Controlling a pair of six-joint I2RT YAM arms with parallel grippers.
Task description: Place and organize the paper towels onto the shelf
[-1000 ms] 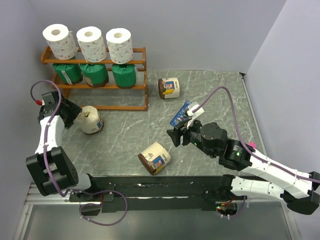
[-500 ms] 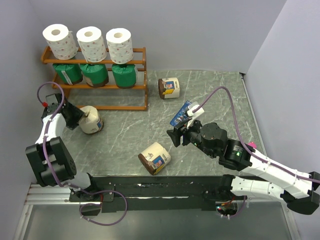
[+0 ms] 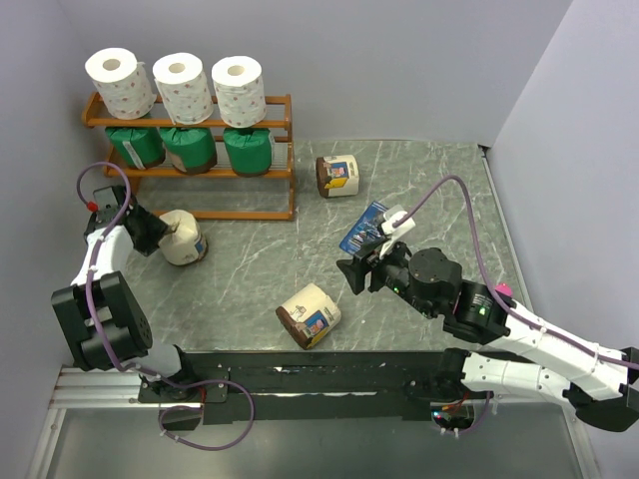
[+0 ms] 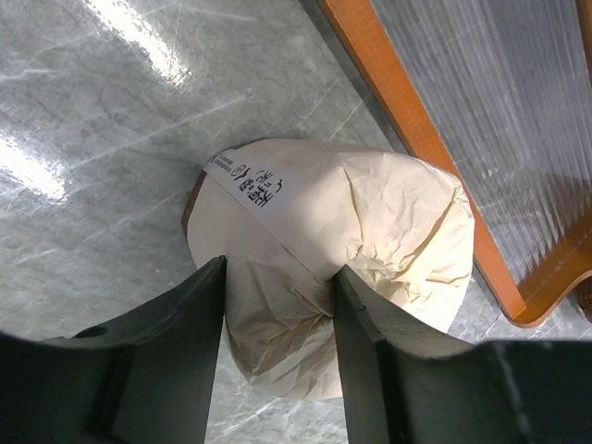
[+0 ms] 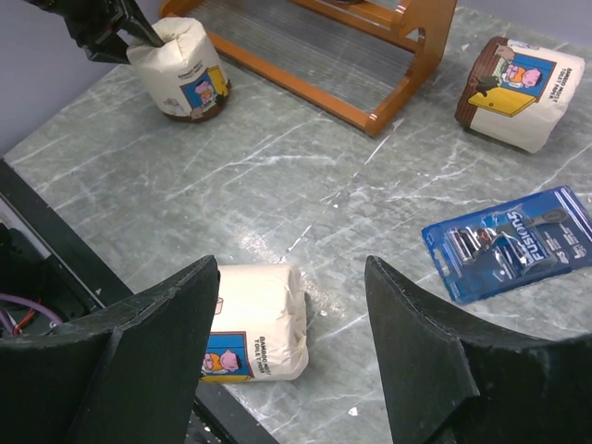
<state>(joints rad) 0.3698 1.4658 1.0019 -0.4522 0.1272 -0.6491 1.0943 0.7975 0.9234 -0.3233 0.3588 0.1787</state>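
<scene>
Pinching left end effector [image 4: 279, 277]: jaws closed on the crumpled top of a cream-wrapped roll [image 4: 370, 213], on the counter [image 3: 250, 259] at left, just near of the shelf [image 3: 280, 173].
Right end effector [image 5: 291, 273]: wide, holding nothing, over mid-counter.
Shelf: three white rolls [image 3: 183, 85] on top, three green rolls [image 3: 188, 147] on the middle tier.
Loose: near roll [image 3: 310, 314], far roll [image 3: 338, 175], both cream-wrapped.

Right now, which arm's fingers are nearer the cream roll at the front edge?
Right. The right fingers hover just beyond the front roll; the left fingers grip another cream roll by the shelf.
</scene>
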